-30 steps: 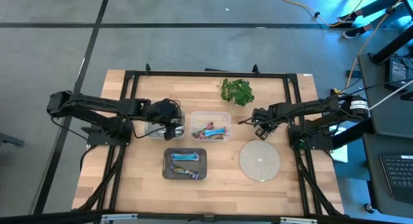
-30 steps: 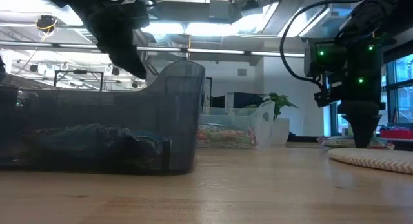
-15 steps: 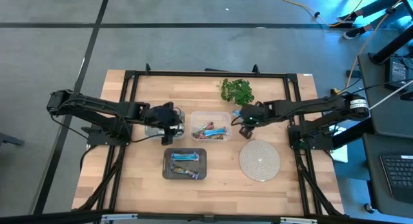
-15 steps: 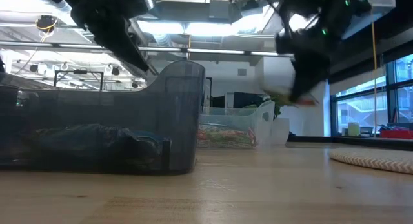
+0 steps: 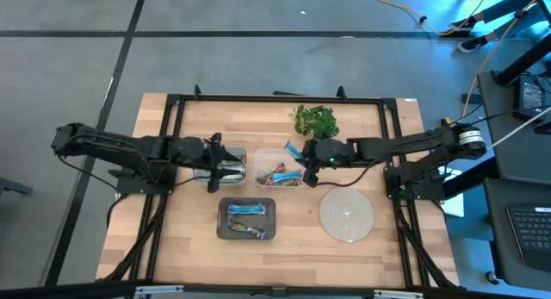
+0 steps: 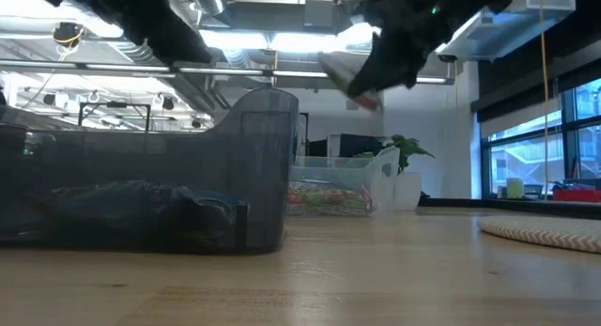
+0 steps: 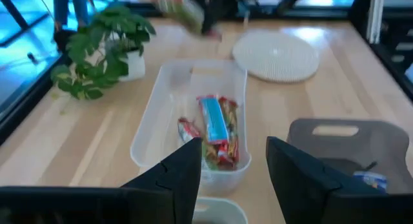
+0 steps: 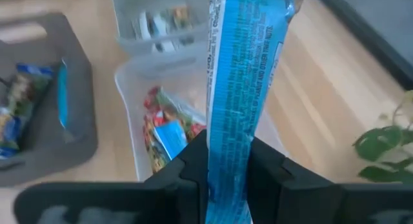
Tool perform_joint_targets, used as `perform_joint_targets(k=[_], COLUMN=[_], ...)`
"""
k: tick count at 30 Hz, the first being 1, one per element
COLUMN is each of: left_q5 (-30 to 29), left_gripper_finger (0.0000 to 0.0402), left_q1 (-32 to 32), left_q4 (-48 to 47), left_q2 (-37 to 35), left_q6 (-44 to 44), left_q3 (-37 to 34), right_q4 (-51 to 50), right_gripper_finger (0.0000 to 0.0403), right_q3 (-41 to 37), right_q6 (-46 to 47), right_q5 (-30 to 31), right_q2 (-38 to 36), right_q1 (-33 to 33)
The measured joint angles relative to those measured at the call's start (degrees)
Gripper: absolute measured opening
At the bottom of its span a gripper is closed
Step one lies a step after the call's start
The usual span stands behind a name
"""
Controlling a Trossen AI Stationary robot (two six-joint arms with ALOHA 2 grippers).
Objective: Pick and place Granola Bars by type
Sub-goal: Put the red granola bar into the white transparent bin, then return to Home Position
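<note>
We take the clear plastic tray (image 5: 280, 152) in the middle of the wooden table (image 5: 172, 230) as our landmark. In it we see several red-and-green wrapped granola bars (image 5: 281, 173), with one blue-faced wrapper lying on top in the left wrist view (image 7: 213, 118).

The right gripper (image 5: 303, 157) hangs over the tray's right end, well above the table. Its fingers are pressed onto a long shiny blue-wrapped granola bar (image 8: 240, 75), which stands up between them and fills the middle of the right wrist view. In the low view this bar (image 6: 346, 82) shows as a pale strip tilted in the air above the tray.

The left gripper (image 5: 215, 163) sits just left of the tray, over a small clear container (image 5: 225, 164). Its fingers (image 7: 187, 169) are spread apart with nothing between them.

In front of the tray lies a dark grey tray (image 5: 247, 219) holding blue-wrapped bars (image 5: 247, 210). A round pale woven mat (image 5: 346, 214) lies to the right of the grey tray, and a green leafy plant (image 5: 315, 121) stands behind the clear tray, near the table's far edge.
</note>
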Motion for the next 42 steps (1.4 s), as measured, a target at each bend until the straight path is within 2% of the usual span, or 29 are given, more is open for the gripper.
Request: perform_joint_targets(k=[12, 20, 23, 28, 32, 36, 42], left_q5=[0.0, -0.4, -0.5, -1.0, -2.1, -2.4, -2.9], left_gripper_finger=[0.0166, 0.0164, 0.0166, 0.0163, 0.0165, 0.0165, 0.0165], left_q1=[0.0, 0.0, 0.0, 0.0, 0.1, 0.1, 0.1], left_q4=[13.4, 14.2, 14.7, 15.3, 14.5, 11.6, 7.0], left_q2=[-10.9, -16.5, -18.8, -22.0, -24.8, -29.2, -36.2], left_q6=[-0.9, -2.4, -2.3, -2.2, -2.2, -2.2, -2.0], left_q3=[-13.5, -18.1, -19.2, -21.3, -22.2, -22.2, -22.2], right_q4=[4.8, 4.6, 4.9, 4.7, 1.8, -3.2, -1.6], right_gripper_finger=[0.0078, 0.0079, 0.0093, 0.0148, 0.0182, 0.0196, 0.0198], right_q3=[0.0, 0.0, 0.0, 0.0, 0.0, -0.5, -9.2], right_q6=[-1.5, -2.4, -3.8, -4.1, -2.8, -3.1, -1.0], right_q5=[0.0, -0.1, -0.1, -1.2, -0.7, 1.8, 9.5], right_q2=[12.3, 14.5, 14.5, 14.4, 11.2, 4.7, -8.1], right_q1=[0.0, 0.0, 0.0, 0.0, 0.3, 2.6, 8.0])
